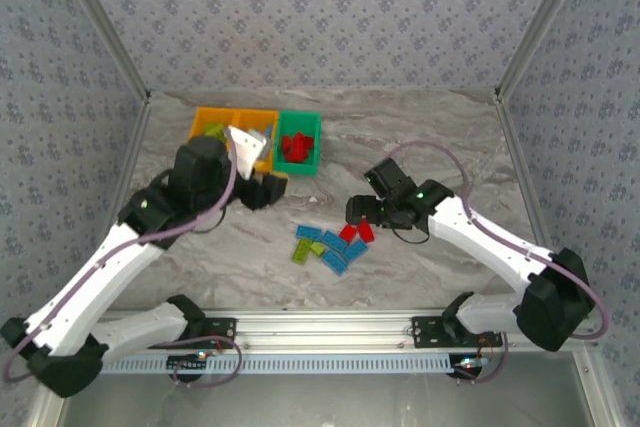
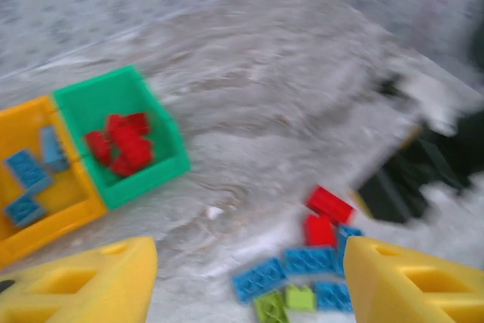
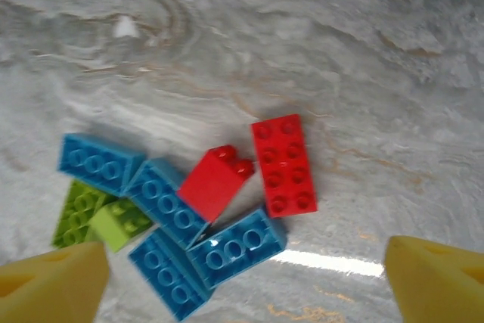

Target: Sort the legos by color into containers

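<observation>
The containers stand in a row at the back: two orange bins (image 1: 212, 124) and a green bin (image 1: 300, 143). The green bin (image 2: 148, 178) holds red legos (image 2: 121, 142), and the orange bin (image 2: 45, 221) beside it holds blue legos (image 2: 29, 178). A loose pile of blue, red and lime legos (image 1: 325, 245) lies mid-table. My left gripper (image 1: 262, 190) hovers open and empty just in front of the bins, its yellow fingertips (image 2: 83, 285) wide apart. My right gripper (image 3: 246, 285) is open above the pile, with two red bricks (image 3: 283, 163) and blue bricks (image 3: 236, 243) below its empty fingers (image 3: 439, 281).
Lime bricks (image 3: 91, 215) lie at the pile's left edge. Patterned walls close in the marble table (image 1: 440, 137) on three sides. A metal rail (image 1: 330, 327) runs along the near edge. The two arms flank the pile from left and right.
</observation>
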Robot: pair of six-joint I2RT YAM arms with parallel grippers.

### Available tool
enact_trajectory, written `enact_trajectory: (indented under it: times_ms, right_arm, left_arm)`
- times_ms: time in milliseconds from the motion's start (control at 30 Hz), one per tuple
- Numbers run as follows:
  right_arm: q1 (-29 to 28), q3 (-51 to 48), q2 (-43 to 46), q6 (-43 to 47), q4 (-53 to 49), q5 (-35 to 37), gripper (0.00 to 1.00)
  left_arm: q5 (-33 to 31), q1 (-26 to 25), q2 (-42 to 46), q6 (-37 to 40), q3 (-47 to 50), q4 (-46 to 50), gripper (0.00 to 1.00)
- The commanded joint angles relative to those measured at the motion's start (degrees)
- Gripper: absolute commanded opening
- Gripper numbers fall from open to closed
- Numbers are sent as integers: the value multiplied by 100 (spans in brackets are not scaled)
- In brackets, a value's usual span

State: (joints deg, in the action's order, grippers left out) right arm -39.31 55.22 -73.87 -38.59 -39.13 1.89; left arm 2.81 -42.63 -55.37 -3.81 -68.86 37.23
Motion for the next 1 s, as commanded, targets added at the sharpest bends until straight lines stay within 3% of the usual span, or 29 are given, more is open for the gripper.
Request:
enact_trajectory:
  times_ms: [0,167,400,600,767,967]
  right_arm:
    - [84,-308,-272,-128,402,-23,84]
    - [225,-709,-720,-17,741,94,70]
    - [198,-849,-1285,193,1389,-546,65]
    - [255,-825,-1693,205,1661,-443,55]
    - [298,-698,-1879,203,1552,-240,38]
    - [43,-651,-821,203,1563,56,28]
  left_arm:
    - [-123,-559,525,1057,359,573,69]
    - [489,-635,1273,1896,1199,504,82]
    - [845,-637,1535,2075,1698,206,99]
    - [682,-641,1391,2199,1865,214,99]
    - [1022,-638,1379,2536,2011,243,99]
    - [1844,-638,1758,3336,2493,197,99]
